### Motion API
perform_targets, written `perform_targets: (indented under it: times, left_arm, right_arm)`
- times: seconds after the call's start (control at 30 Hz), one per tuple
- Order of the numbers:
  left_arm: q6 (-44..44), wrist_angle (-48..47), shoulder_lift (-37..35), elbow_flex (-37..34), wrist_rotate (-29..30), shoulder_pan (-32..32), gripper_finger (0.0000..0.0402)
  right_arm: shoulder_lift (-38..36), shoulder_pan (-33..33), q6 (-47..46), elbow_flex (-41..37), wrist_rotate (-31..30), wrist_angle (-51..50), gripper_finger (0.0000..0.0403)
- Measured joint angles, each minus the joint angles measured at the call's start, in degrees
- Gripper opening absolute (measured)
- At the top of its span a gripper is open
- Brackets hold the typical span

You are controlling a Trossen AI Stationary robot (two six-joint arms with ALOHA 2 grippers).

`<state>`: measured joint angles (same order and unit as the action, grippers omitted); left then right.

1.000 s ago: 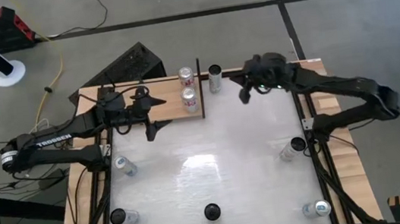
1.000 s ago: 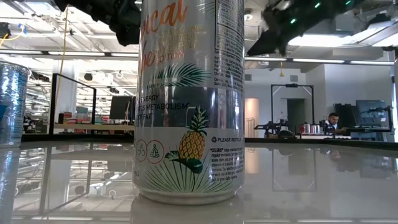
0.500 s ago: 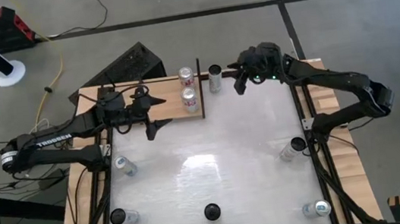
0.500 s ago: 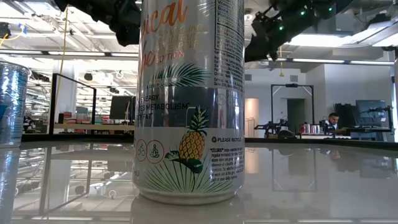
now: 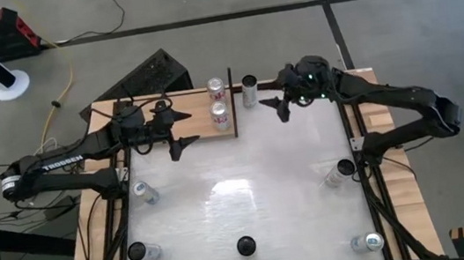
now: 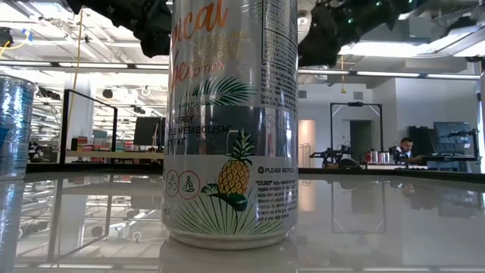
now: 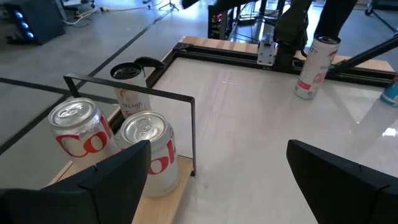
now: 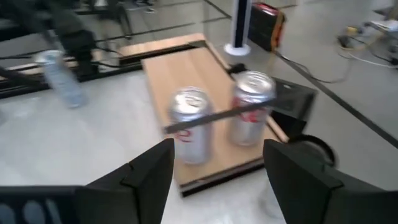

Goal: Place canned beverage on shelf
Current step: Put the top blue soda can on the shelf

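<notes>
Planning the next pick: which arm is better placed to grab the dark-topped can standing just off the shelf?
Right. The right gripper hangs open right beside that can. The left gripper is open over the shelf, with the two red-and-white cans and the black upright between it and the can.

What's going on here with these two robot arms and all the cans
Two robot arms are stocking a wooden shelf at the far edge of the white table. Two red-and-white cans already stand on it. The right gripper hovers open and empty near a dark-topped can standing just beside the shelf. The left gripper waits open over the shelf's other end. More cans stand scattered around the table.
</notes>
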<state>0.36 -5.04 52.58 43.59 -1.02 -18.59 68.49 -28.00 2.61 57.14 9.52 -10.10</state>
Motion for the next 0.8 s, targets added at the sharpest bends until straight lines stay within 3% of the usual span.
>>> perform_targets:
  times: [0.33, 0.8]
  left_arm:
    - [-0.1, 0.0, 0.0, 0.0, 0.0, 0.0, 0.0359]
    - [-1.3, -1.2, 0.0, 0.0, -2.1, 0.0, 0.0359]
  right_arm:
    - [-4.6, 12.8, -0.3, 0.0, 0.0, -0.2, 0.0271]
    - [-3.4, 35.0, -5.8, 0.0, -0.6, 1.1, 0.0271]
